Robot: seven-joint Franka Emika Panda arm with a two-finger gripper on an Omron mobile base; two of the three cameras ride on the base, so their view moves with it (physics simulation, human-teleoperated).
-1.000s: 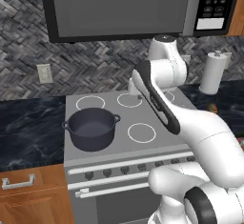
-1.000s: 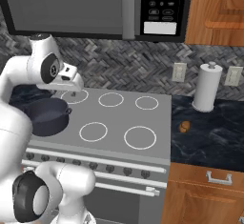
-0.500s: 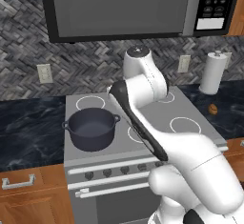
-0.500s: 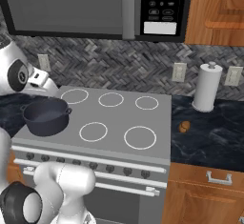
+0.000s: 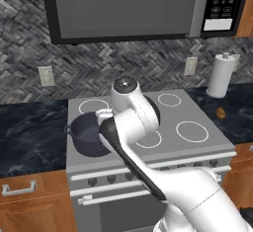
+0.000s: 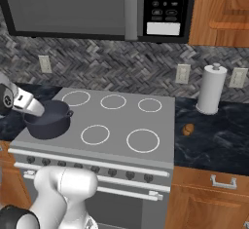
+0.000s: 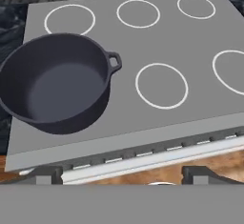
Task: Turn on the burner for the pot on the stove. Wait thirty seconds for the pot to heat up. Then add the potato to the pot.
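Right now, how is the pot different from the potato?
The pot is much bigger than the potato. The pot is dark grey, the potato is orange-brown. The pot is hollow and empty inside, with small loop handles; the potato is a roundish lump. The pot sits on the stove at its front left corner, while the potato lies on the dark counter to the stove's right. Both are round and sit untouched.
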